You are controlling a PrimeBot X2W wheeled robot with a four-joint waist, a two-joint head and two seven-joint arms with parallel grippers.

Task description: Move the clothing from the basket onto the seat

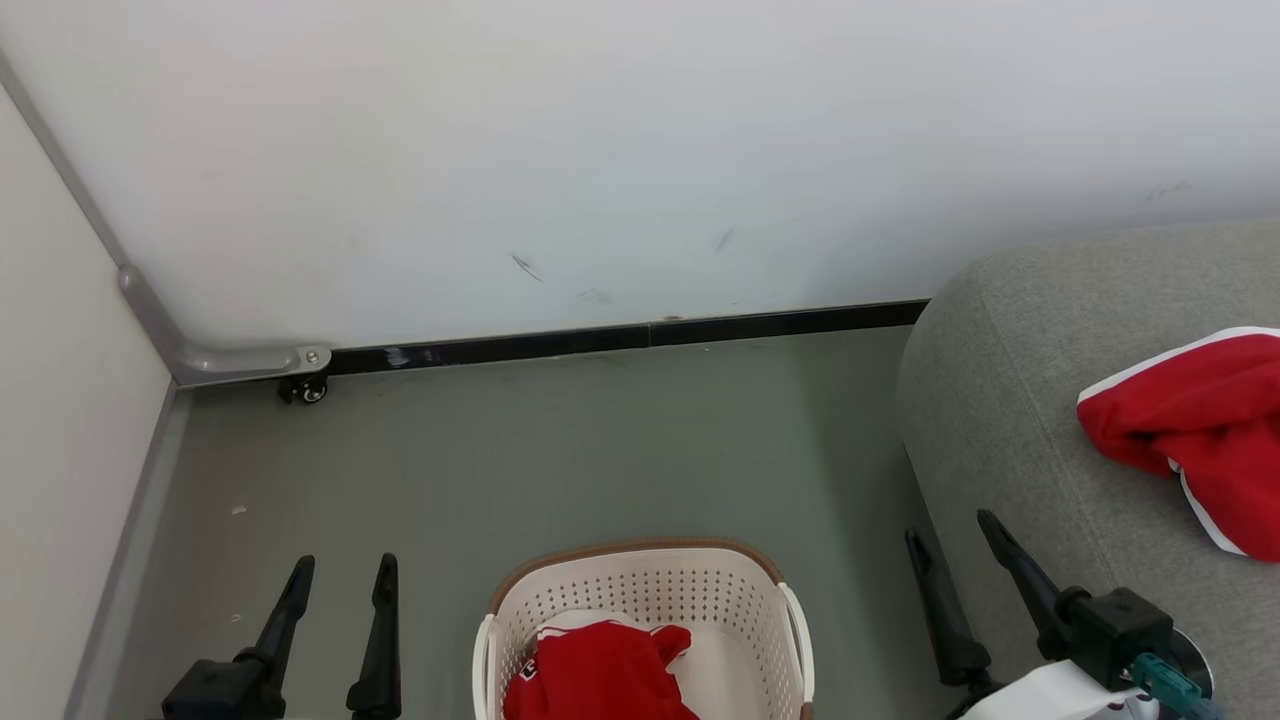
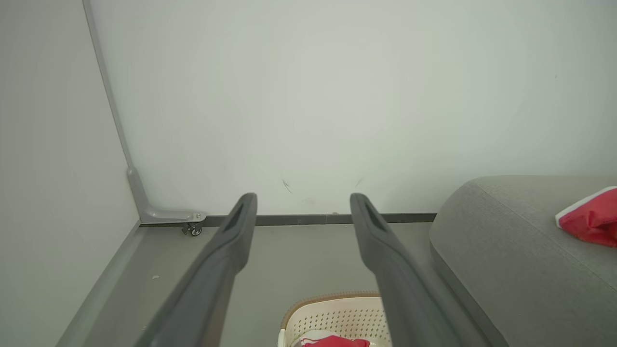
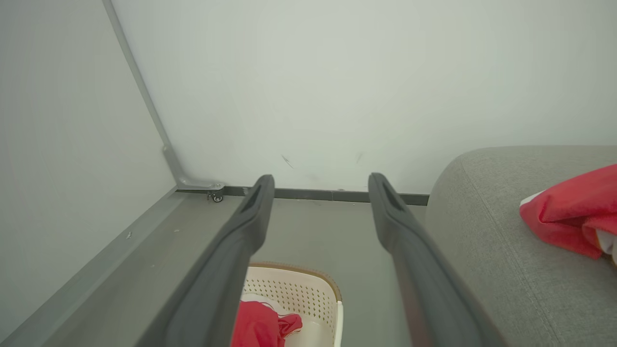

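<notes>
A cream perforated basket (image 1: 640,590) with a brown rim stands on the floor at the bottom centre of the head view. A crumpled red garment (image 1: 595,670) lies inside it. A second red garment with white trim (image 1: 1200,430) rests on the grey sofa (image 1: 1000,400) at the right. My left gripper (image 1: 342,570) is open to the left of the basket, holding nothing. My right gripper (image 1: 950,530) is open beside the sofa's front edge, also holding nothing. The wrist views show the basket (image 2: 332,313) (image 3: 294,289) below the spread fingers.
A white wall with a dark baseboard (image 1: 620,340) closes the back. A side panel on a metal bracket with a small caster (image 1: 305,390) bounds the left. Grey floor (image 1: 560,450) lies between the basket and the wall.
</notes>
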